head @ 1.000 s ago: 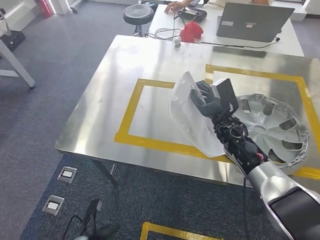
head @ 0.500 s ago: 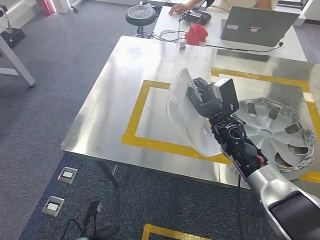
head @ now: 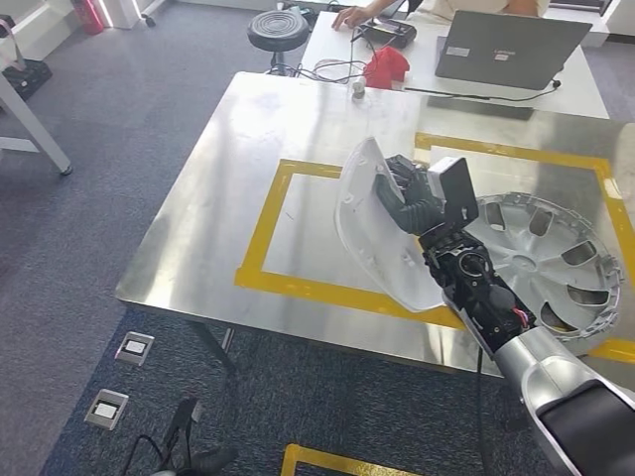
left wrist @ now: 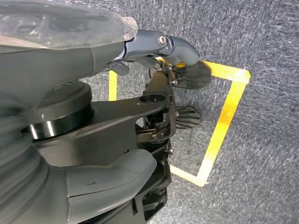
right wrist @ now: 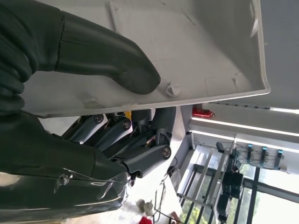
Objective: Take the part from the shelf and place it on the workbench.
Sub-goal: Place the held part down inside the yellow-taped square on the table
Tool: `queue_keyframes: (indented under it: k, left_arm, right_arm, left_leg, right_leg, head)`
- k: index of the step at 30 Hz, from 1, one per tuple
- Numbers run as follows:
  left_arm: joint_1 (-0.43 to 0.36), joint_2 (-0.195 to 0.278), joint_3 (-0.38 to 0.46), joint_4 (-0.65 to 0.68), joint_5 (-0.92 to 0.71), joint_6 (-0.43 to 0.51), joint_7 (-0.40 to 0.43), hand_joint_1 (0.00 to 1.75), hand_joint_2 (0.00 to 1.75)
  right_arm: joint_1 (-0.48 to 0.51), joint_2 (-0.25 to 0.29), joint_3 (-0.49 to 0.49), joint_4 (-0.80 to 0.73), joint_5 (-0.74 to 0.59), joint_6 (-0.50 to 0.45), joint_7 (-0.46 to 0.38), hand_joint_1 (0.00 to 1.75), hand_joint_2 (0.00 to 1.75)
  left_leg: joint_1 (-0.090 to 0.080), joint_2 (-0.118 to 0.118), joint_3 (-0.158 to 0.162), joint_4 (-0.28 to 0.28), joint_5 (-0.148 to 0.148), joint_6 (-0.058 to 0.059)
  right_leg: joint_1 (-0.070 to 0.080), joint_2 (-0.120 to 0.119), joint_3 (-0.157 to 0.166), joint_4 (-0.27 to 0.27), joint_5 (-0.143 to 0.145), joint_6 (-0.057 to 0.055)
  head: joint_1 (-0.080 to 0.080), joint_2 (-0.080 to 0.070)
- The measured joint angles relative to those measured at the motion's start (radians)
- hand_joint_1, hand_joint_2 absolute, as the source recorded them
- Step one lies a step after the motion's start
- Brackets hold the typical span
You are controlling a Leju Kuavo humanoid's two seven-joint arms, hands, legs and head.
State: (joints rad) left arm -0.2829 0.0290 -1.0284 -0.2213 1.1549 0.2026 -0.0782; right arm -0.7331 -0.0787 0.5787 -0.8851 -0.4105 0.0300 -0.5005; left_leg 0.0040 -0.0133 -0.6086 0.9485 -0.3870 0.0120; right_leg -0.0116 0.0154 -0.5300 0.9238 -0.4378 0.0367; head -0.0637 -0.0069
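Holding item: white plastic part, clamped edgewise by my right robot hand, thumb inside, fingers outside, tilted above counter's yellow square; wheel cover at three o'clock.

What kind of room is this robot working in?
Probably a lab or workshop test area: a steel workbench marked with yellow tape, a hubcap on it, and a laptop on the desk behind.
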Motion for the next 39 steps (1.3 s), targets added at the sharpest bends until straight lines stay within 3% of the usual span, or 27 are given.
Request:
queue_keyframes:
  k: [18,39]
  left_arm:
    - [0.002,0.0,0.0,0.0,-0.002,0.003,-0.001,0.0,1.75]
    - [-0.008,-0.009,-0.01,0.0,-0.027,-0.003,0.009,0.0,1.75]
  right_arm:
    - [-0.009,0.0,0.009,0.021,0.043,-0.019,0.007,1.75,1.75]
    - [-0.137,0.042,0.071,0.171,0.162,-0.023,0.088,1.75,1.75]
  left_leg:
    - [0.0,0.0,0.0,-0.002,0.0,0.0]
    - [0.001,0.0,0.0,-0.002,0.0,0.0]
  right_leg:
    - [0.0,-0.001,0.0,0.0,-0.001,-0.001]
    - [0.001,-0.001,0.0,0.0,-0.001,-0.001]
  head:
    - [0.0,0.0]
    - [0.0,0.0]
